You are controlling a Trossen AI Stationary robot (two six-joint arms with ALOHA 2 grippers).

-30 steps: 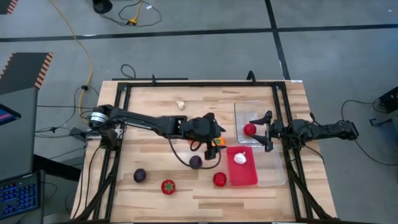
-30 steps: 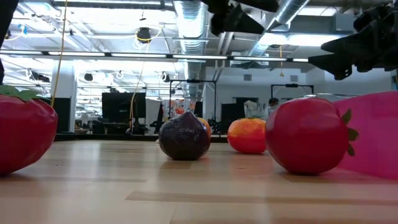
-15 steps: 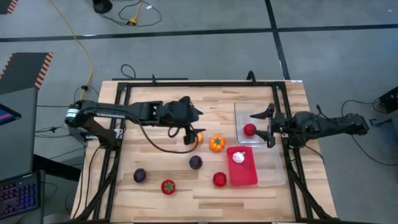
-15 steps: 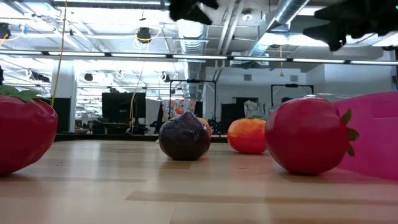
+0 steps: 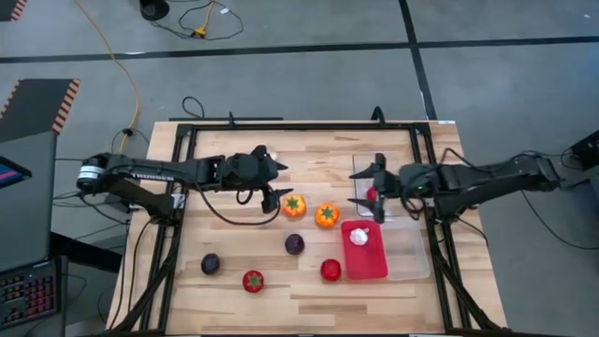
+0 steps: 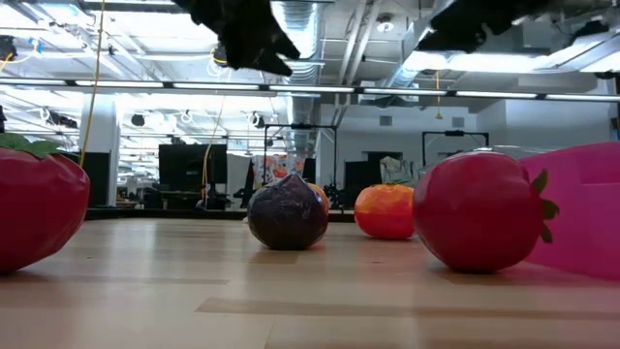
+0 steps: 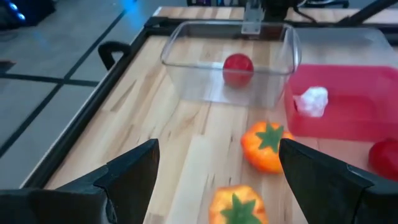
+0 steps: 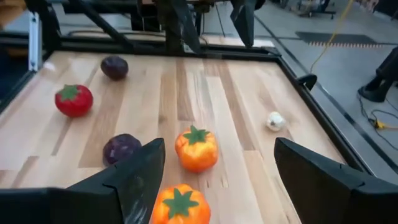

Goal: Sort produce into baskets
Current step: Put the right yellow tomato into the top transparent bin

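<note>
Produce = small glossy toy pcs on wood tabletop point(image 5: 234, 290).

Count:
- 2 orange w/ green tops point(image 5: 294, 206) point(image 5: 326, 215), side by side mid-tabletop
- 2 purple balls point(image 5: 295, 243) point(image 5: 211, 264)
- 3 red: two point(image 5: 253, 280) point(image 5: 330, 271) near front edge, one point(image 5: 372, 194) in clear tray point(image 5: 360, 168)
- 2 garlic: one point(image 5: 359, 237) in red tray point(image 5: 370, 262), one point(image 5: 272, 158) loose at far side

Left pincer point(image 5: 271, 183) open, empty, up off the wood just beside the left orange pc. Right pincer point(image 5: 372, 193) open, empty, over clear tray's inner edge, the red pc between its fingers from above.
</note>
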